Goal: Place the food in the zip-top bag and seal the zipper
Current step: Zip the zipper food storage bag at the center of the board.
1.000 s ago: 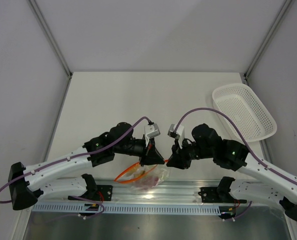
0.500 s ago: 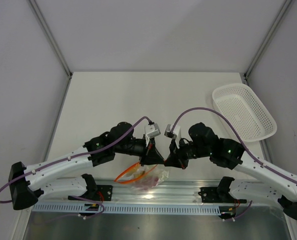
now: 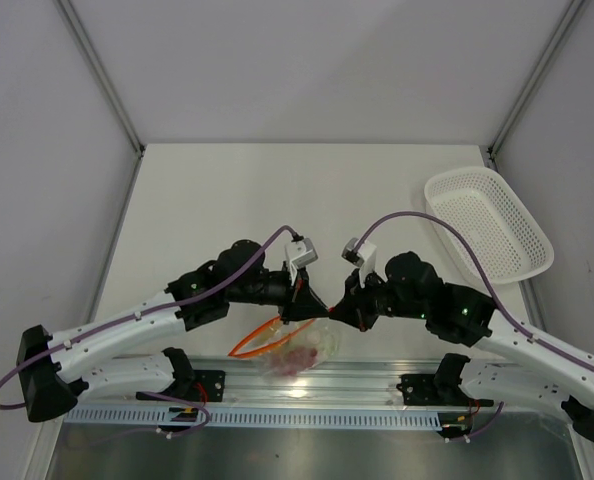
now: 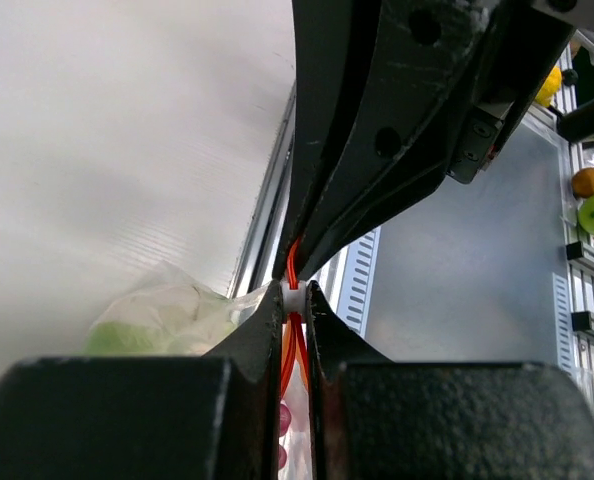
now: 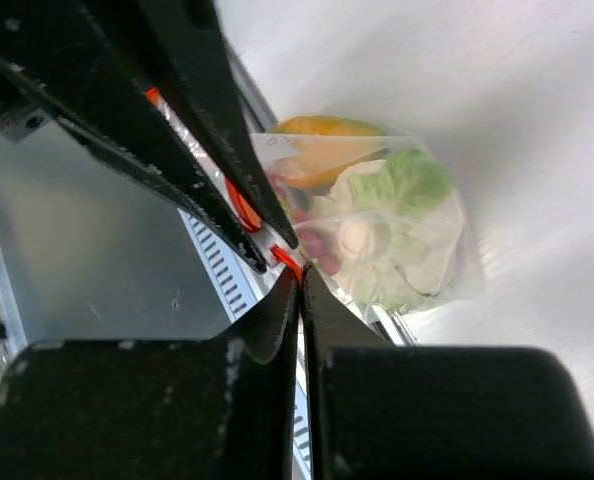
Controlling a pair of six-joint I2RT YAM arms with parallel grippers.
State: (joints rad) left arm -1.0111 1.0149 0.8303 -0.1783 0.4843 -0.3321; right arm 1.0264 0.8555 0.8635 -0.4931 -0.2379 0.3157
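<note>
Left pincer (image 4: pixel 293 295) pinching zipper (image 4: pixel 293 350); orange-red strip running straight up between my pads; right pincer (image 5: pixel 300 275) pressing together on same strip at its very tips, facing left one tip to tip; zip-top bag (image 3: pixel 323 344) hanging just below both, over near table edge by aluminium rail (image 3: pixel 377 381); inside bag, yellow-orange fruit (image 5: pixel 322 150), green piece (image 5: pixel 409 185), whitish piece (image 5: pixel 355 238) and dark red grape bunch (image 3: pixel 298 358) crowding together; white mesh basket (image 3: pixel 489 222) sitting well apart, far right.
</note>
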